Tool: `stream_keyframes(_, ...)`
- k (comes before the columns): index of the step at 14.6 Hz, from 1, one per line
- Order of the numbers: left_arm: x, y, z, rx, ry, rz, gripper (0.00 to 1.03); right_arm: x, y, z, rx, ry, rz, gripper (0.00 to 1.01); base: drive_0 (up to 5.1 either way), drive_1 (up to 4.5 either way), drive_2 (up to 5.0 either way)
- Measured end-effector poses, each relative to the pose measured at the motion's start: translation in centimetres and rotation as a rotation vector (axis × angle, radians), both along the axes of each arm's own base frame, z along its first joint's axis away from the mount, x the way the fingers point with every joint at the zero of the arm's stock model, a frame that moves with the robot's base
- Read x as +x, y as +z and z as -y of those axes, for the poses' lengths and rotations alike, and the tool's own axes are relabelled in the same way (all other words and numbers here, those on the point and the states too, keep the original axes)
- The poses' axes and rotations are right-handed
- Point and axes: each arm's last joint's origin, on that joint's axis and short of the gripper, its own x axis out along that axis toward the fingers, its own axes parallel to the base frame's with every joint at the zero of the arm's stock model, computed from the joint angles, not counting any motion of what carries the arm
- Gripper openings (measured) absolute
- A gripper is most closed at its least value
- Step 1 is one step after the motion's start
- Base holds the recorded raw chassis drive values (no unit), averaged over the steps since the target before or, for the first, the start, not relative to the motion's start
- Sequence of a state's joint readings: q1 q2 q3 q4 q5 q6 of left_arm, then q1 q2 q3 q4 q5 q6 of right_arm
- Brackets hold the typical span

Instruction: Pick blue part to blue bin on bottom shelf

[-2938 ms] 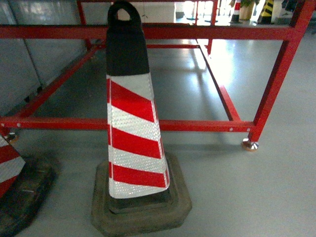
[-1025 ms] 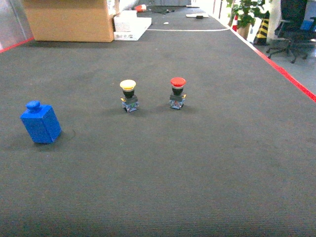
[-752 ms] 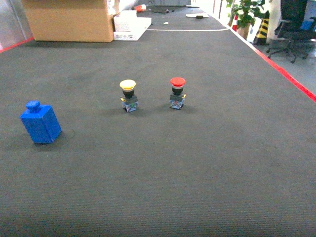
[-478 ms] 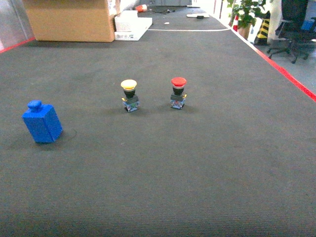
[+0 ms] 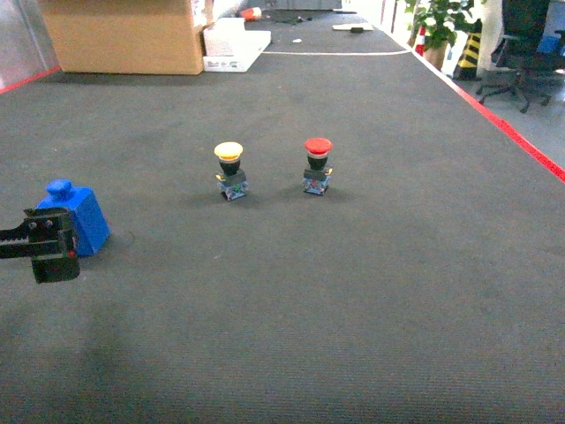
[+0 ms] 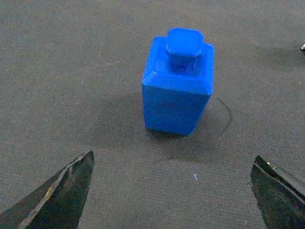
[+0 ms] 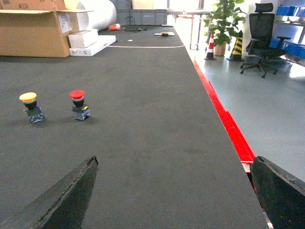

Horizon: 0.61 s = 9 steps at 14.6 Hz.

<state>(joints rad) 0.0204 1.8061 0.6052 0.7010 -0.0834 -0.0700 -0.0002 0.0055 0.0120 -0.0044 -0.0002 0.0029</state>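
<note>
Left gripper [image 5: 51,246] in at nine o'clock of the head view, hanging low just in front of the blue part [image 5: 78,217], partly covering it. Jaws spread wide in the left wrist view, empty, touching nothing, blue part [image 6: 178,82] upright on the dark counter [image 5: 353,291] between and beyond the tips. Toward centre, yellow-capped button [image 5: 229,170], then red-capped button [image 5: 317,164], side by side, apart. Out of the head view, right gripper above bare counter, jaws released, holding nothing.
</note>
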Motion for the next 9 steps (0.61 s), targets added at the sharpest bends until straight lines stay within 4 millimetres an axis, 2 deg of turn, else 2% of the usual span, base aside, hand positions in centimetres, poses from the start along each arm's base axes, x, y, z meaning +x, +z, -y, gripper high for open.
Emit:
stream_keyframes(4, 3.0, -0.5, -0.1, 0.014, -0.019, 0.022, 0.98, 0.0, 0.0, 0.0, 0.0, 0.0, 0.0, 0.98, 0.0, 0.0, 0.0)
stream_keyframes(9, 3.8, -0.9, -0.3, 0.017, -0.016, 0.013, 0.98, 0.0, 0.0, 0.0, 0.0, 0.0, 0.0, 0.98, 0.0, 0.0, 0.0)
